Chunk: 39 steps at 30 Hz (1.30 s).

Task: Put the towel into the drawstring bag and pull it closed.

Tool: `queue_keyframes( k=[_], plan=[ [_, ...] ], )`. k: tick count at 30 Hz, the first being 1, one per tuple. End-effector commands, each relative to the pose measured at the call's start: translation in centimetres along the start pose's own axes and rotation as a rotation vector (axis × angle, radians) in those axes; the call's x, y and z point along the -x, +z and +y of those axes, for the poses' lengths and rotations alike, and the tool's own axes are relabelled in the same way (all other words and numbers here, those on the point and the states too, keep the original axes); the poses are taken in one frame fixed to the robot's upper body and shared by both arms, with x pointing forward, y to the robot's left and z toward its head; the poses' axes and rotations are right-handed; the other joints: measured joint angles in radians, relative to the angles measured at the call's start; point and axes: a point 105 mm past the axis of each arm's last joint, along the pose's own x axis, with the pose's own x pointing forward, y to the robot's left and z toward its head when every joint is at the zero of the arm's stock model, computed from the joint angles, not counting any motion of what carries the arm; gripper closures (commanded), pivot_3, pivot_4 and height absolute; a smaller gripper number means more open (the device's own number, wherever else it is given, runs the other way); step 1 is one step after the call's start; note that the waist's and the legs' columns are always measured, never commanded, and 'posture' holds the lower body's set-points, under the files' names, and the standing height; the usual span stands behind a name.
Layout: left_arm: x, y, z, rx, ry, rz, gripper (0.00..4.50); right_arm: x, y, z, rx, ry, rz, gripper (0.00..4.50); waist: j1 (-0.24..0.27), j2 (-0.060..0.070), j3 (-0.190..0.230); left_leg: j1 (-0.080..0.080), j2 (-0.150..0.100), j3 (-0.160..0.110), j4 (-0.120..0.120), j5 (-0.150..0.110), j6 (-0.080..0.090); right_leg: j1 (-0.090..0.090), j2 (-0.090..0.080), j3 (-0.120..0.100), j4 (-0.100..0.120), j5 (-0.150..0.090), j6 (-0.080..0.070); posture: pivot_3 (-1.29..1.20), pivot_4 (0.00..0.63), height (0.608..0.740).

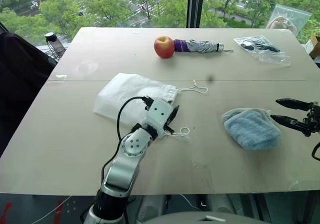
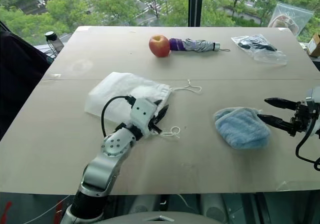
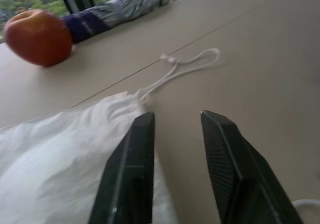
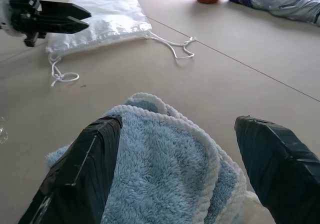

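your left gripper sits over the mouth edge of the bag, jaws parted with a narrow gap and nothing between them; one black finger lies over the white fabric, the other over bare table. the bag lies flat, left of the table's middle, its mouth turned toward the towel. one cord loop trails from the bag's far corner onto the table, and a second cord loop lies just beside your left fingers on the near side.

your right gripper is at the towel's right edge, jaws spread wide and holding nothing. in the right wrist view the two fingers straddle the light-blue cloth, one on each side of it; whether they touch it you cannot tell. the towel rests in a lumpy fold on the table, right of the middle and well apart from the bag.

at the far edge an apple touches the end of a folded umbrella, and a clear plastic bag with dark items lies to their right.
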Motion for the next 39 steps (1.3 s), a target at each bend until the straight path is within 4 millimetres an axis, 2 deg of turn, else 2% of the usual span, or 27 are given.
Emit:
queue_keyframes(
  k=[1,12,16,21,26,29,33,34,39],
  plan=[
    [-0.4,0.0,-0.2,-0.072,0.063,0.033,2.82,0.3,0.9,-0.1,0.045,-0.006,-0.017,0.65,-0.002,0.0,0.0,0.0,0.0,0.0,0.0,0.0,0.0,0.0,0.0,0.0,0.0,0.0,0.0,0.0,0.15,0.74],
    [-0.5,-1.7,0.1,-0.125,0.168,0.132,2.82,0.3,0.8,-0.1,0.047,-0.01,-0.012,0.65,0.0,0.0,0.0,0.0,0.0,0.0,0.0,0.0,0.001,0.0,-0.001,0.0,0.0,0.001,0.001,0.0,0.15,0.74],
    [-0.5,-2.1,-0.1,-0.127,0.151,0.146,2.82,0.3,1.1,-0.3,0.054,-0.014,-0.013,0.65,0.001,0.0,0.0,0.0,0.0,0.0,0.0,0.0,0.001,0.0,-0.001,0.0,0.0,0.001,0.001,0.0,0.15,0.74],
    [-0.8,-0.6,-1.0,-0.099,0.067,0.068,2.82,0.1,1.2,-0.4,0.061,-0.013,-0.013,0.65,0.001,0.0,0.0,0.0,0.0,0.0,0.0,0.0,0.001,0.0,-0.001,0.0,0.0,0.0,0.0,0.0,0.15,0.74],
    [-0.7,-1.7,-0.8,0.009,0.078,0.124,2.82,0.0,1.4,-0.5,0.067,-0.012,-0.015,0.65,0.001,0.0,0.0,0.0,0.0,0.0,0.0,-0.001,0.001,0.0,-0.001,0.0,0.0,0.0,0.0,0.0,0.15,0.74],
    [-0.6,-1.8,-0.5,0.021,0.084,0.136,2.03,0.0,1.4,-0.5,0.069,-0.014,-0.015,0.65,0.001,0.0,0.0,0.0,0.0,0.0,0.0,-0.001,0.001,0.0,-0.001,0.0,0.0,0.0,0.0,0.0,0.15,0.74],
    [-0.8,-1.9,-0.3,-0.055,0.121,0.147,0.31,0.0,1.4,-0.5,0.07,-0.015,-0.018,0.65,0.001,0.0,0.0,0.0,0.0,0.0,0.0,-0.001,0.001,0.0,-0.001,0.0,0.0,0.001,0.001,0.0,0.15,0.74],
    [-0.8,-2.0,-0.4,-0.072,0.122,0.152,0.03,-0.1,1.4,-0.5,0.07,-0.015,-0.018,0.65,0.001,0.0,0.0,0.0,0.0,0.0,0.0,-0.001,0.001,0.0,-0.001,0.0,0.0,0.001,0.001,0.0,0.15,0.74],
    [-0.5,-2.4,0.1,-0.1,0.165,0.18,0.03,-0.2,1.4,-0.6,0.074,-0.016,-0.02,0.65,0.001,0.0,0.0,0.0,0.0,0.0,0.0,-0.001,0.001,0.0,-0.001,0.0,0.0,0.0,0.001,0.0,0.15,0.74]
  ],
)
